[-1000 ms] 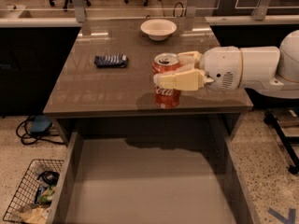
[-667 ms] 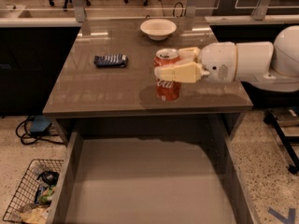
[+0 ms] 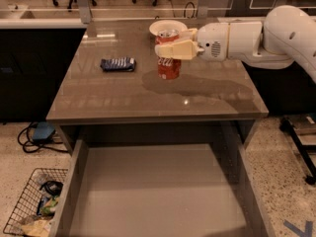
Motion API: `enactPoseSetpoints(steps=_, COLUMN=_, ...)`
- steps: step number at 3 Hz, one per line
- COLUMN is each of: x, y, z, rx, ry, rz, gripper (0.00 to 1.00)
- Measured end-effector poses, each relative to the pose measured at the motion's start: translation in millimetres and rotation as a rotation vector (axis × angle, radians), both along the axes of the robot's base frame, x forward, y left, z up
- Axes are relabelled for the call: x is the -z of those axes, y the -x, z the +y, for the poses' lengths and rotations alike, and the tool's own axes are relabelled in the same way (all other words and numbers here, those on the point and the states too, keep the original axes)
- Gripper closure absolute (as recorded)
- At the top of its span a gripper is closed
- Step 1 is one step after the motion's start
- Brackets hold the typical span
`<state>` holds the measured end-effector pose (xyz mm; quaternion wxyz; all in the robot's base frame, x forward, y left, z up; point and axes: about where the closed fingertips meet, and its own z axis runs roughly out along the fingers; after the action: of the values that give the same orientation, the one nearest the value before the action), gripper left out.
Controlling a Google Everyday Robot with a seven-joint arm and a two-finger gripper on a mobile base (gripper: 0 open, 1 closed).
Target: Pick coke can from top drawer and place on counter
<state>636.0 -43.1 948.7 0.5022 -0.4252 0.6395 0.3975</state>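
The coke can (image 3: pixel 169 67), red with white lettering and a silver top, stands upright over the middle of the counter (image 3: pixel 123 98), its base held clear above the surface. My gripper (image 3: pixel 170 42) reaches in from the right and is shut on the can's upper part, with cream fingers (image 3: pixel 177 50) on both sides. The top drawer (image 3: pixel 153 191) is pulled open below the counter's front edge, and its grey bottom is bare.
A dark blue striped packet (image 3: pixel 118 64) lies on the counter left of the can. A white bowl (image 3: pixel 164 27) sits at the back, behind the can. A wire basket of trash (image 3: pixel 32 207) stands on the floor at lower left. My white arm (image 3: pixel 266 36) spans the counter's right side.
The gripper has carried the can from the counter's front edge toward the back and middle of the counter, closer to the bowl. The grip has stayed shut on it.
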Motion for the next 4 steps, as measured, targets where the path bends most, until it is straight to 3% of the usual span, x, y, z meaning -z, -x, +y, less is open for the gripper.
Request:
enactPoseSetpoints(steps=1, x=15, y=-33, z=11, rx=0.013, ry=-0.057, rz=0.000, gripper=1.00)
enactPoseSetpoints(steps=3, x=52, y=-45, z=31, rx=0.009, ry=-0.095, rz=0.006, gripper=1.00)
enactPoseSetpoints(steps=4, x=53, y=-45, z=34, rx=0.005, ry=-0.096, rz=0.004, gripper=0.85)
